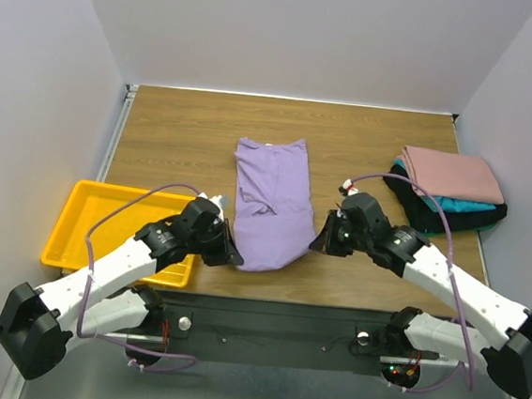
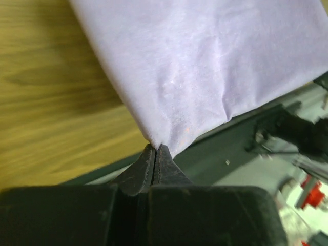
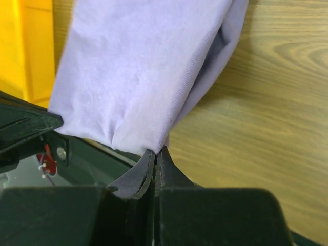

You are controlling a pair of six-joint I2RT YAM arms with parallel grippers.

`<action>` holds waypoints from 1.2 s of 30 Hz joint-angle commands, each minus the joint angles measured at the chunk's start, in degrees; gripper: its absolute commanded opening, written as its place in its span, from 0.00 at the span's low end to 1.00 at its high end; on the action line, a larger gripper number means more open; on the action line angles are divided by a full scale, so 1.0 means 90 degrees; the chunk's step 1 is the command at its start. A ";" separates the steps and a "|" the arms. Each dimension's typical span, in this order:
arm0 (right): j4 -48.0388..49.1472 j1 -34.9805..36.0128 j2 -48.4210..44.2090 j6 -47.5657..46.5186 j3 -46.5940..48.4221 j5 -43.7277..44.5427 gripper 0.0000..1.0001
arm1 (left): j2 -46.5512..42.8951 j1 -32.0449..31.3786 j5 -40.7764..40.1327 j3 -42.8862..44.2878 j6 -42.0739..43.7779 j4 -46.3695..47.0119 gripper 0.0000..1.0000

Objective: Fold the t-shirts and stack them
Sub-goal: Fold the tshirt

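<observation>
A lavender-purple t-shirt (image 1: 270,203) lies lengthwise mid-table, sides folded in, its near end lifted at the front edge. My left gripper (image 1: 232,256) is shut on the near left corner of its hem; in the left wrist view the cloth (image 2: 215,66) runs into the closed tips (image 2: 156,149). My right gripper (image 1: 317,243) is shut on the near right corner; in the right wrist view the cloth (image 3: 138,77) runs into the closed tips (image 3: 157,152). A stack of folded shirts sits at the right: dusty-pink (image 1: 450,172) on top, teal (image 1: 468,208) below, black (image 1: 438,219) at the bottom.
A yellow plastic tray (image 1: 85,220) sits at the table's left front, beside my left arm, and shows in the right wrist view (image 3: 36,46). The dark front rail (image 1: 282,328) runs under the shirt's lifted end. White walls close in the table.
</observation>
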 commanded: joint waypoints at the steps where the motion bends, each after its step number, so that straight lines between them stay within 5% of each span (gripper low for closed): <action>1: -0.0686 0.0051 -0.0530 -0.0039 0.0488 0.0266 0.00 | -0.0114 -0.0025 0.0881 0.0400 0.0063 -0.0136 0.00; 9: -0.0784 0.0051 0.0366 -0.0625 0.1931 0.1524 0.00 | 0.0909 0.0306 0.0725 0.1912 0.0649 -0.0038 0.00; 19: -0.0628 -0.0271 0.1606 -0.1025 0.3416 0.3323 0.00 | 0.1555 0.1214 0.0656 0.2510 0.0884 0.0801 0.00; 36: 0.0201 -0.1511 0.4009 -0.2139 0.5595 0.2123 0.00 | 0.3684 0.2143 0.0746 0.4218 0.1264 0.1378 0.00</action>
